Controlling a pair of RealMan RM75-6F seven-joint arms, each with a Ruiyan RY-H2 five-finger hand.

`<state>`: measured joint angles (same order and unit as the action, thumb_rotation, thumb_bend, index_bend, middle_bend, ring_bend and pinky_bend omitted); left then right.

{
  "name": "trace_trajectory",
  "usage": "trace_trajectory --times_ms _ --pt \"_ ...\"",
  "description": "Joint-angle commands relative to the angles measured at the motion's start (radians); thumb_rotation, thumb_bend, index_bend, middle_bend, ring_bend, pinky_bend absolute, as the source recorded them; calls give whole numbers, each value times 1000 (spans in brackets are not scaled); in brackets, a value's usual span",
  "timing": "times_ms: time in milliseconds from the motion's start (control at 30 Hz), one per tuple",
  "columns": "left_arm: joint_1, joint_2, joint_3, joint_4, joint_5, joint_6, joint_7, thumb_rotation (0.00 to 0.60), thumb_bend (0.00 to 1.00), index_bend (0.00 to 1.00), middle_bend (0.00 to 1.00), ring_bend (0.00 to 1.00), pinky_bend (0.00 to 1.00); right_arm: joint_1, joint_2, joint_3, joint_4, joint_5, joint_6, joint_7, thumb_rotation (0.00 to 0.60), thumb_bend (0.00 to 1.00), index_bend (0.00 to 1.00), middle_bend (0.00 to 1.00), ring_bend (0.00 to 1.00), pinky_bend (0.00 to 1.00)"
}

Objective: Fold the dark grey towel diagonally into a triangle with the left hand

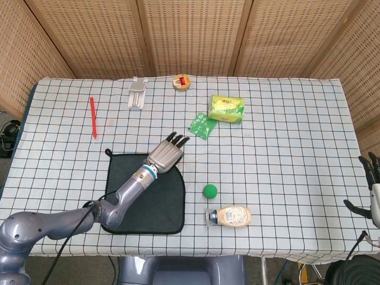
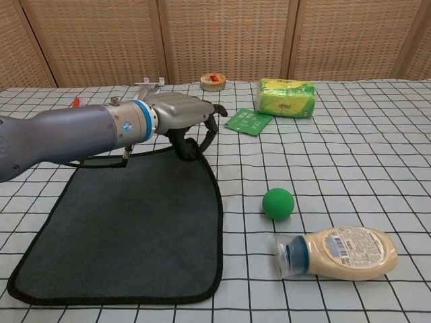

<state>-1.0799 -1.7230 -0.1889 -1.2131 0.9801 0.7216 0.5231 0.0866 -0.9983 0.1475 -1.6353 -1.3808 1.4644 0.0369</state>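
Checkered table [image 1: 285, 154], towel [image 2: 128, 222] corner seemingly lifted

Dark grey towel [image 2: 128, 229] with black edging, spread flat on the checked cloth, far right corner lifted

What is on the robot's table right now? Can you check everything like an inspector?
Surface: checked tablecloth, flat.
Job's things: dark grey towel, far right corner lifted.
Clutter: green ball, lying bottle, green packet, green sachet, red stick, white clip, round tin.
Hands: left hand pinches the towel corner; right hand at the edge, fingers apart.
Cables: black cable under the left arm.
Surroundings: wicker panels.
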Motion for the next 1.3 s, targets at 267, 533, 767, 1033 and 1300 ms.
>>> trace_trajectory --times_ms 267,533,767,1033,1300 --pt "107 218 107 -459 -196 234 234 600 464 631 0 0 0 0 2 -10 -18 -25 7 -10 600 0 103 0 0 0" --pt "167 275 186 -567 -154 295 230 600 464 628 0 0 0 -2 5 -12 -24 -31 11 -7 600 0 103 0 0 0" --pt "215 286 253 -607 -113 319 227 600 465 612 0 0 0 -2 8 -12 -25 -30 12 -2 600 0 104 0 0 0" --pt "259 284 313 -649 -68 348 241 600 464 612 0 0 0 -3 11 -11 -25 -29 13 5 600 0 104 0 0 0" --pt "303 302 357 -679 -21 379 250 600 465 609 0 0 0 -5 15 -10 -25 -30 16 16 600 0 104 0 0 0"
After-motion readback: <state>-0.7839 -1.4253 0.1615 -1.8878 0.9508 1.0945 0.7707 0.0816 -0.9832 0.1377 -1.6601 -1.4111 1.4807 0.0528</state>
